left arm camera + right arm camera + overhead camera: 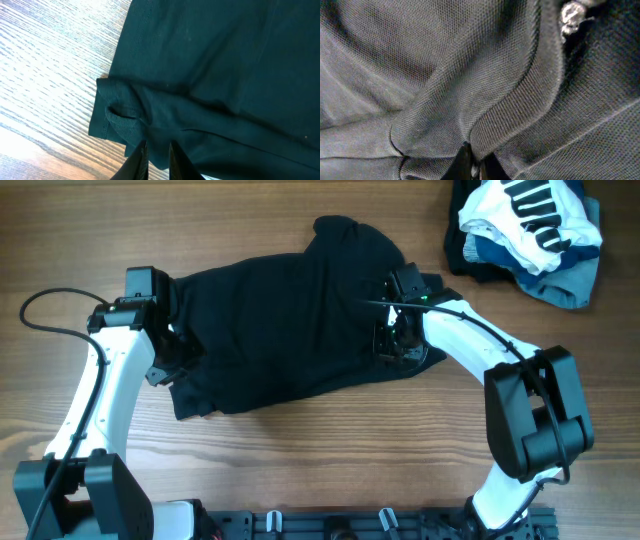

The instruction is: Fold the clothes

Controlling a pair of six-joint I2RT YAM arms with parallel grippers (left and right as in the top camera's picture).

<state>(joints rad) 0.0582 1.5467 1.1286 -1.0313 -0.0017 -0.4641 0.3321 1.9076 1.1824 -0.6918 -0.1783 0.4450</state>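
spans the table [330,455] left to right: the clothes [285,330]. left gripper empty above left edge, pinched at ribbed collar by right gripper [474,156]; each end equally near.

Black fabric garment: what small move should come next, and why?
Probably lower the left gripper to the cloth: the left gripper is empty above the limp black fabric garment near a hemmed edge, the right gripper pinches its ribbed band, and it lies spread on the wooden table.
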